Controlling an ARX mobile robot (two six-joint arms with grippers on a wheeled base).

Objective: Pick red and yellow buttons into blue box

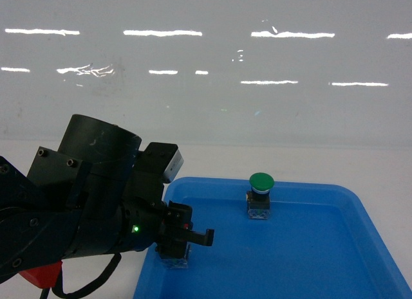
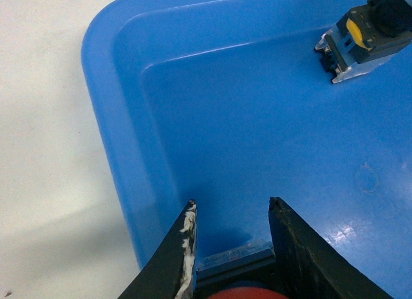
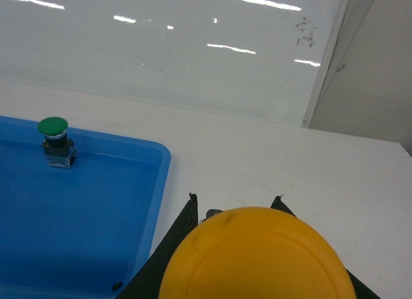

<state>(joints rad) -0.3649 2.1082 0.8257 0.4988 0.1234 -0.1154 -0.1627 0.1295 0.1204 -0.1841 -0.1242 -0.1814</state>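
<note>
the left gripper [image 1: 187, 242] is down at the left side of the blue box, toward the far left corner, its fingers [image 2: 187, 247] narrowed on a button base; in the left wrist view the red button [image 2: 248, 292] sits between them, only a sliver of its cap showing at the bottom edge, so the grip looks closed on it but contact is hard to confirm. the right gripper [image 3: 235, 206] holds the yellow button [image 3: 257, 257], whose cap fills the lower part of the right wrist view, above the white table [image 3: 290, 157] just beside the box's right rim. the green button [image 1: 261, 196] stands upright at the box's far side.
</note>
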